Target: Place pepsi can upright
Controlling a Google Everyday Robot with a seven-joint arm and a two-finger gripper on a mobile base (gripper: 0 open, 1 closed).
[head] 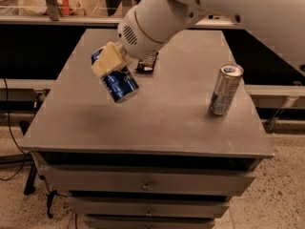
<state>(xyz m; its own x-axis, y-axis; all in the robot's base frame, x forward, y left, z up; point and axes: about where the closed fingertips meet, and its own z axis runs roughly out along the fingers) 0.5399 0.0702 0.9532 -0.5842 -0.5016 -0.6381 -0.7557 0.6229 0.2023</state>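
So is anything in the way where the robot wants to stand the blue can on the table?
Nothing visible is. The gripper holds the pepsi can tilted above a bare part of the table. The slim silver can stands far off to the right, and a small dark packet lies farther back, both apart from that spot.

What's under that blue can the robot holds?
Only bare table with a faint shadow. The gripper, over the table's left part, holds the can tilted in the air; the can hides a bit of tabletop.
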